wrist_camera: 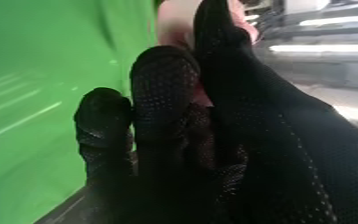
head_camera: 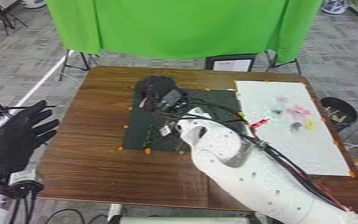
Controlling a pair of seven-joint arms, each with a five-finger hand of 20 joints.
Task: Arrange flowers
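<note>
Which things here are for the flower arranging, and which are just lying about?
Probably for the job:
small pink and yellow flower-like shapes
white rectangular board under them
dark rectangular mat
right robot hand in black fabric, over the mat

Apparently just about:
black-framed white sheet
round black container
green cloth backdrop

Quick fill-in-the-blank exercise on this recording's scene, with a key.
The pink and yellow flowers lie on the ____ board.
The cloth hanging beyond the table is ____.
Near the table's left edge is the ____ robot hand.
Over the dark mat is the ____ robot hand.

Missing words: white; green; left; right.
</note>
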